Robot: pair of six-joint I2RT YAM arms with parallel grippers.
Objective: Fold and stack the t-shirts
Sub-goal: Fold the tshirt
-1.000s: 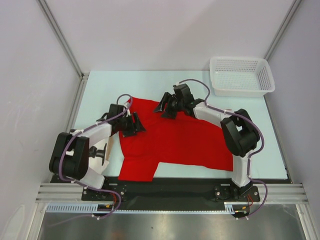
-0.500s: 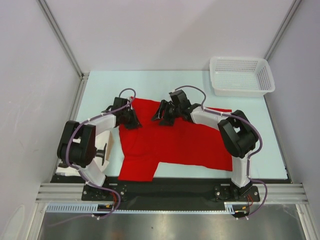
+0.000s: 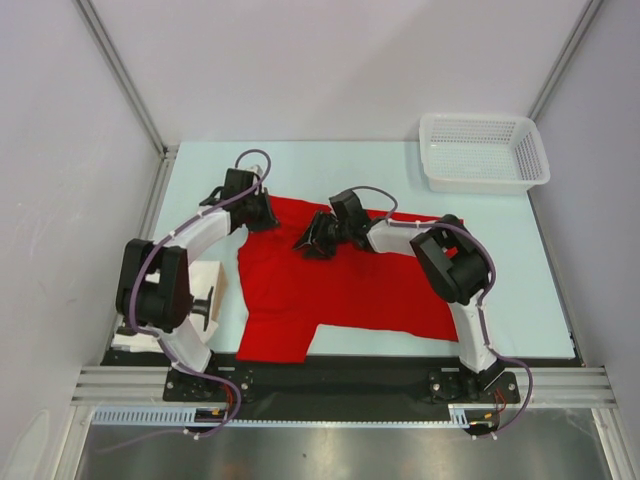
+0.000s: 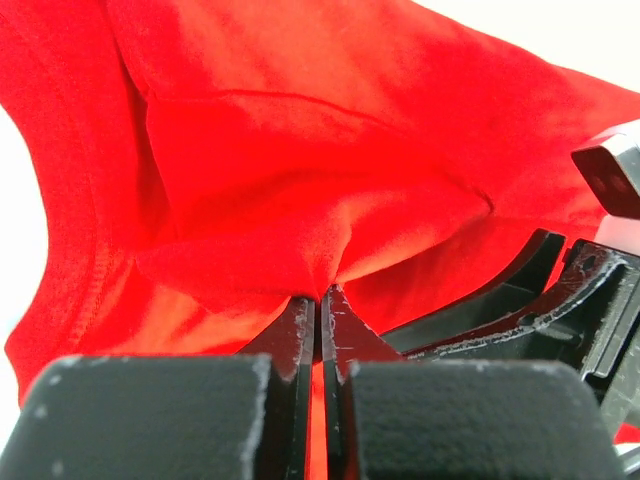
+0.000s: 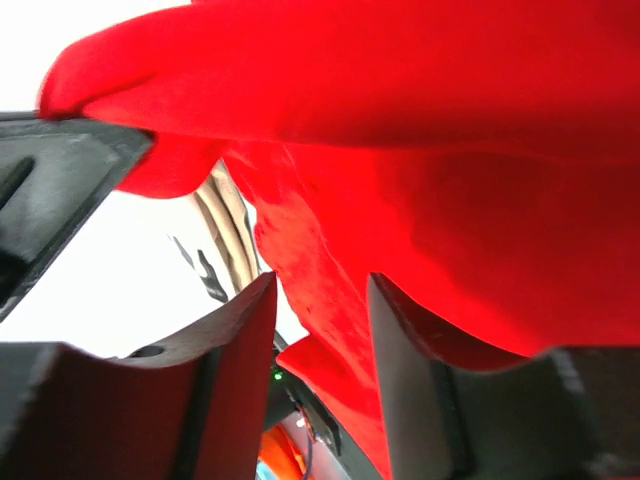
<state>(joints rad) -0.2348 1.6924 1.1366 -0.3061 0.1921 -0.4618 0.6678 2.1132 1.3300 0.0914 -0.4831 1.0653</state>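
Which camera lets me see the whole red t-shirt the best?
The top external view: nearly the whole red t-shirt shows, spread on the table. The left wrist view shows only a fold pinched in the left end effector; the right wrist view only cloth between the open fingers of the right end effector.

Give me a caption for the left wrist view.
Left gripper shut on a pinched fold of the red t-shirt.
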